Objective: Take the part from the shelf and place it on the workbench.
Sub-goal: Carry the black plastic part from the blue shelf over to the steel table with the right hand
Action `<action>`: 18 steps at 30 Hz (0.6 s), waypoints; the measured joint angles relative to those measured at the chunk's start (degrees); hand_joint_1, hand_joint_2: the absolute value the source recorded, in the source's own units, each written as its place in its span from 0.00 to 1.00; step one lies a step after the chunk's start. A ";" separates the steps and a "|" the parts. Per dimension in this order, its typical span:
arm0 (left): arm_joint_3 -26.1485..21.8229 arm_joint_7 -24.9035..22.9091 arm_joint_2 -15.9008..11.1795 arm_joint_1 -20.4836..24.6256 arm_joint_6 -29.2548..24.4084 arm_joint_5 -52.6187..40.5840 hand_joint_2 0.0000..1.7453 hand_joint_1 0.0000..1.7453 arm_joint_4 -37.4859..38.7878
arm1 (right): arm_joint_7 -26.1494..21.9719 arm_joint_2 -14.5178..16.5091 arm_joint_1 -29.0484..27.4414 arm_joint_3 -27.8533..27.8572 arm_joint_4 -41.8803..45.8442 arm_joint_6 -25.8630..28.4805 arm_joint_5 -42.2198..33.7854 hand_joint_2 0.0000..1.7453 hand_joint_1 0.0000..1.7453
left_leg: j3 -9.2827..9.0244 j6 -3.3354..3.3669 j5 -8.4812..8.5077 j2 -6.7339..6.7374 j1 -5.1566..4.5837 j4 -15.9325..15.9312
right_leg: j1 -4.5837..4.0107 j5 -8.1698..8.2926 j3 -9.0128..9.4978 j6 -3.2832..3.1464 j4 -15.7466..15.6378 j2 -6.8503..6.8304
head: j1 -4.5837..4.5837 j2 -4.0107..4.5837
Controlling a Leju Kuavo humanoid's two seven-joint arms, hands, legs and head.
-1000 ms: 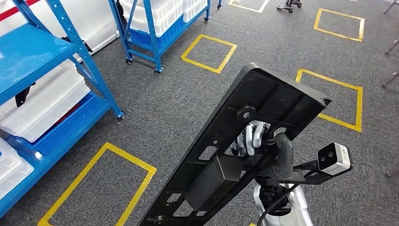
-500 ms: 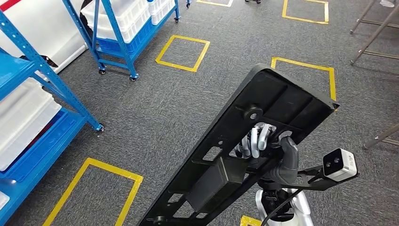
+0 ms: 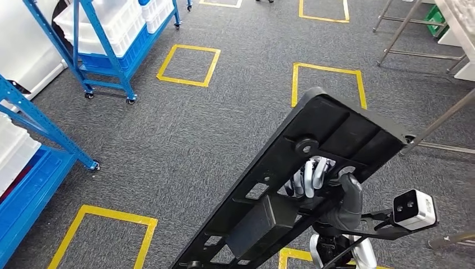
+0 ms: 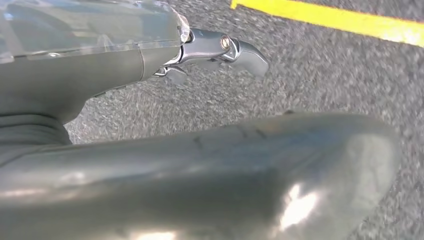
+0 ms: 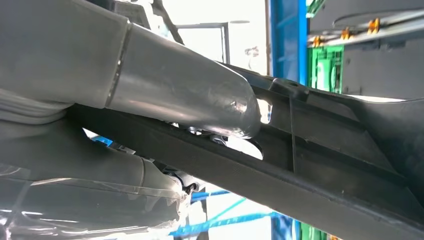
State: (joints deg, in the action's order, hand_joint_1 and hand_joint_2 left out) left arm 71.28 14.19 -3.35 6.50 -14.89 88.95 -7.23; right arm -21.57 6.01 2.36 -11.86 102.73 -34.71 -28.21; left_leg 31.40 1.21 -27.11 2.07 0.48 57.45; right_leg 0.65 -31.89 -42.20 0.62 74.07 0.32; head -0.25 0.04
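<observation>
**Part in hand as the view swings off the shelving**

Part point(image 3: 291, 185), a long black plastic panel with cut-outs and a boxy lump on its back, rides tilted across the lower middle of my head view, carried off the floor with its broad end raised toward the upper right. My right hand point(image 3: 330, 188) has its fingers point(image 3: 307, 175) hooked through one of the panel's openings, with the thumb pressed on the near edge; the right wrist view shows the same clamp from close behind.

Over the last second the whole scene has slid leftward: the blue shelf point(image 3: 33, 151) that stood large on the left is now cut down to a corner post and a low tray, and the wheeled blue rack point(image 3: 106, 45) has drifted left and slightly down. I read that as my body turning away from the shelving, the pick done and the carry to the surface under way. The hold on the panel looks unchanged.

My left hand point(image 4: 220, 47) hangs over grey carpet, grasping nothing; whether its fingers are spread or curled, I cannot tell.

Around me lie yellow floor squares point(image 3: 187, 64). To the right, slanted metal legs point(image 3: 442, 120) stand near the panel's raised end and could snag it as I turn.
</observation>
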 joint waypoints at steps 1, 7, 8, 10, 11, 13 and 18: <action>0.14 -0.18 -0.02 0.05 -0.08 -0.32 0.00 0.00 0.02 | 0.31 0.00 -0.20 0.10 0.13 0.27 0.10 0.00 1.00 | -0.10 -0.08 -0.09 0.53 -0.03 0.01 | 0.02 1.75 1.59 -0.11 -2.91 -0.34 | 0.00 0.00; 1.68 -0.85 -0.46 0.19 -0.38 -2.15 0.00 0.00 0.08 | 0.92 0.04 -1.74 0.30 1.89 1.68 1.22 0.00 1.00 | -0.78 -1.55 -0.83 3.19 -0.50 0.08 | -1.07 5.52 7.83 -1.43 -15.28 -2.64 | -0.05 0.00; 1.91 -0.84 -0.57 0.29 -0.43 -2.27 0.00 0.00 0.09 | 0.89 0.06 -1.97 0.36 2.13 1.67 1.24 0.00 1.00 | -0.89 -1.85 -1.12 3.16 -0.40 0.25 | -0.94 5.64 7.96 -1.67 -15.51 -2.13 | -0.03 0.01; 2.26 -0.82 -0.77 0.52 -0.61 -2.43 0.00 0.00 0.10 | 0.73 0.19 -2.01 0.55 2.55 1.57 1.21 0.00 1.00 | 0.19 -2.37 -3.20 1.37 -0.20 3.19 | -0.58 5.92 8.26 -2.29 -16.00 -1.18 | -0.09 0.01; 2.35 -0.82 -0.89 0.54 -0.82 -2.39 0.00 0.00 0.11 | 0.65 0.27 -1.90 0.69 2.66 1.47 1.13 0.00 1.00 | 1.67 -2.53 -4.99 0.02 -0.06 6.42 | -0.50 6.00 8.34 -2.49 -16.07 -0.71 | -0.12 0.01; 2.53 -0.82 -1.10 0.42 -1.31 -2.19 0.00 0.00 0.13 | 0.57 0.37 -1.67 1.08 2.67 1.08 0.97 0.00 1.00 | 5.41 -2.80 -8.13 -1.39 0.01 14.03 | -0.51 6.05 8.26 -2.71 -16.01 0.45 | -0.17 0.00; 2.73 -0.33 -1.82 0.47 -2.47 -1.23 0.00 0.00 0.19 | 0.49 0.76 -0.81 2.63 2.10 -0.81 0.83 0.00 1.00 | 2.58 -2.83 -1.87 -3.39 0.39 6.43 | -0.49 5.82 8.10 -2.33 -15.15 3.62 | -0.17 0.00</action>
State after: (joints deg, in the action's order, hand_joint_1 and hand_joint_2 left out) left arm 74.01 13.87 -5.17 6.97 -17.36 87.72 -7.04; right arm -21.08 6.77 1.55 -9.24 104.83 -35.53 -27.38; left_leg 33.98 -1.62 -28.98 -1.32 0.86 63.88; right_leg 0.16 -26.07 -34.10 -1.71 58.92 3.95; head -0.42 0.04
